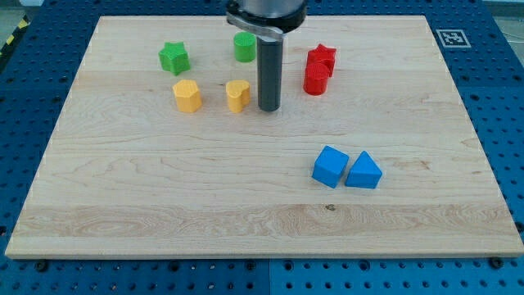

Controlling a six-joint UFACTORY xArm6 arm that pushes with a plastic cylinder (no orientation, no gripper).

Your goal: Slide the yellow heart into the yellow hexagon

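Note:
The yellow heart (238, 95) lies on the wooden board at upper centre. The yellow hexagon (187, 96) lies to its left, a small gap apart. My tip (269, 107) stands just right of the yellow heart, close to it; I cannot tell whether it touches. The rod rises from there to the view's top.
A green star (173, 57) and a green cylinder (244, 47) lie above the yellow blocks. A red star (322, 56) and a red cylinder (316, 80) lie right of the rod. A blue cube (330, 166) and a blue triangle block (363, 172) lie at lower right.

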